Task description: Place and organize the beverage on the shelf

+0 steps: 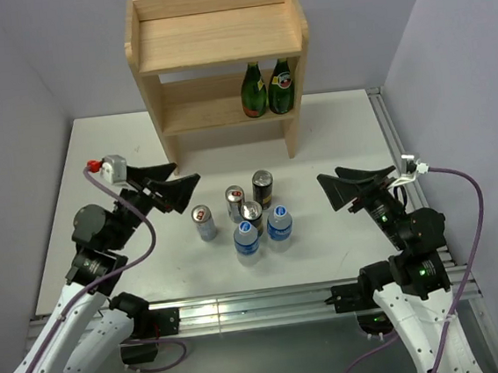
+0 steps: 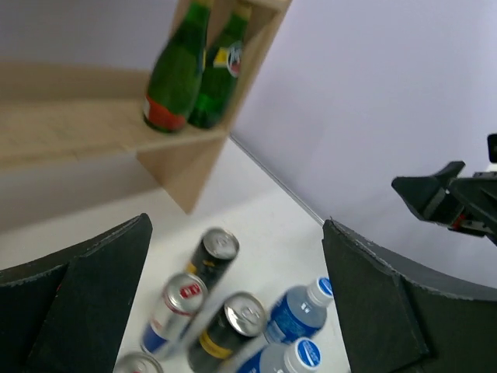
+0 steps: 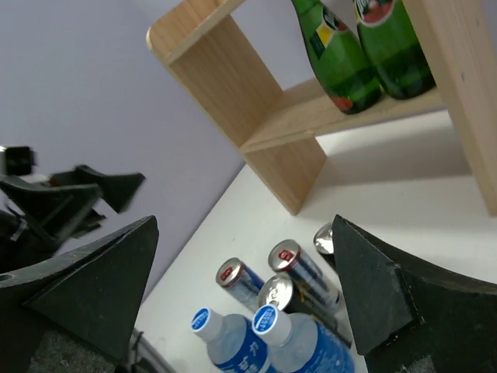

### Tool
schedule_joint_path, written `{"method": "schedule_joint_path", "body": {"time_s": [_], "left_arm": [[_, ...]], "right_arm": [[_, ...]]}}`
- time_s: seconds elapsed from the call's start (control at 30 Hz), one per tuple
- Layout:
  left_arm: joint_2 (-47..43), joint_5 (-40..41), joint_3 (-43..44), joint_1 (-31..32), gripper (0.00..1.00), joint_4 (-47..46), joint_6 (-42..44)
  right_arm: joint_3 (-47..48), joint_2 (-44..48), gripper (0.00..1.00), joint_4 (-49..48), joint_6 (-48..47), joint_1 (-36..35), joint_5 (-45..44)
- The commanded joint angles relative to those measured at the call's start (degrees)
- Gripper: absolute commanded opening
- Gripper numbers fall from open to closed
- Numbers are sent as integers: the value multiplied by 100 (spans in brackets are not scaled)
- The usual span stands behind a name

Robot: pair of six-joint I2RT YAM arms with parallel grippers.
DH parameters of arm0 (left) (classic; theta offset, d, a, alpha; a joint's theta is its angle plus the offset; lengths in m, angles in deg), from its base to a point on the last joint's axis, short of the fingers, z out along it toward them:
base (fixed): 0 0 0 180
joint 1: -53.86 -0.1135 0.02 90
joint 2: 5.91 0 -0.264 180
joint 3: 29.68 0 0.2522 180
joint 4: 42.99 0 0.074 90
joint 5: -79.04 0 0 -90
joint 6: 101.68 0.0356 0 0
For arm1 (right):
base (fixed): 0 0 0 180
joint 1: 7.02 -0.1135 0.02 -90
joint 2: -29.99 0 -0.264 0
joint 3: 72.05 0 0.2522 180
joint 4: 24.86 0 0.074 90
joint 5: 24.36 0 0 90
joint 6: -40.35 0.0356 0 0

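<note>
The beverage stands in a cluster mid-table: two silver cans (image 1: 204,222) (image 1: 235,203), two black-and-gold cans (image 1: 262,188) (image 1: 252,217) and two blue-capped water bottles (image 1: 246,239) (image 1: 279,223). Behind them is the light-wood shelf (image 1: 219,57). My left gripper (image 1: 180,180) hovers open just left of the cluster, nothing between its fingers. My right gripper (image 1: 329,177) hangs open to the right, also holding nothing. The left wrist view frames a black can (image 2: 213,252) and a water bottle (image 2: 299,311) between the open fingers (image 2: 93,295). The right wrist view shows a silver can (image 3: 299,264) and a water bottle (image 3: 291,338).
Two green glass bottles (image 1: 255,91) (image 1: 281,86) stand at the right end of the shelf's lower tier. Grey walls close in on both sides and behind. A metal rail (image 1: 260,304) runs along the near table edge.
</note>
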Motion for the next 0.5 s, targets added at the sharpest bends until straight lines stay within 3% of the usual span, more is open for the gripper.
{"method": "schedule_joint_path", "body": {"time_s": [0.0,0.1,0.13,0.17,0.2,0.23,0.27,0.37,0.47], "left_arm": [[182,-622,-272,19,99,-387,-1077],[515,-212,-46,37,99,-127,-1060],[508,25,0,63,99,249,-999],[464,279,-52,203,99,401,-937],[281,482,-122,300,99,498,-893],[166,884,-184,396,99,647,-840],[60,1132,-237,580,99,770,-796],[-301,2598,-439,967,99,1403,-760],[-284,3879,-624,1380,99,1781,-987]], "right_arm": [[346,-208,100,793,502,-26,-26],[-57,28,100,523,1011,-18,263],[-868,351,100,7,1457,-26,542],[-1338,511,100,-1538,1592,-26,1241],[-1716,617,100,-2180,1663,-26,1544],[-1807,610,100,-2143,1533,-26,1634],[-1573,496,100,-568,1166,-44,1235],[-1027,144,100,1270,-145,-166,296],[-1218,705,100,1436,-236,-325,-272]]}}
